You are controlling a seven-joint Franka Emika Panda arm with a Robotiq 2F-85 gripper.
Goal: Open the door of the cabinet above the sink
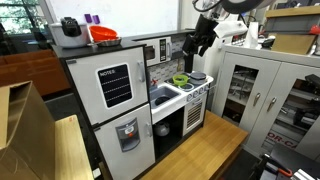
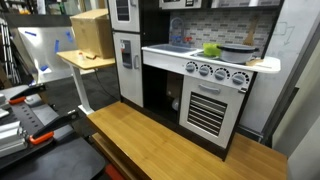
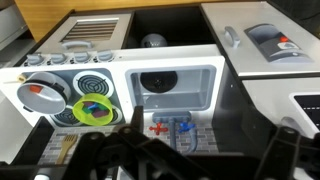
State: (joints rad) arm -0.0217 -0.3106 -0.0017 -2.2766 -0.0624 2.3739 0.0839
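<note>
The toy kitchen's sink shows in both exterior views [image 1: 163, 97] [image 2: 176, 47] and in the wrist view [image 3: 175, 85], with red and blue taps [image 3: 170, 128] behind it. The dark upper cabinet [image 1: 162, 49] sits above the sink, and its door looks shut. Its front shows in an exterior view [image 2: 178, 4], and it is out of the wrist view. My gripper [image 1: 203, 42] hangs in the air above the stove [image 1: 196, 78], to the right of the cabinet and apart from it. In the wrist view its fingers [image 3: 200, 150] are spread wide and empty.
A green bowl [image 3: 93, 110] and a pan [image 3: 40, 92] sit on the stove. A white toy fridge [image 1: 115, 100] stands beside the sink, with an orange bowl [image 1: 103, 34] on top. A metal cabinet [image 1: 255, 90] and a cardboard box [image 2: 92, 32] are nearby. A wooden table [image 1: 205, 145] lies in front.
</note>
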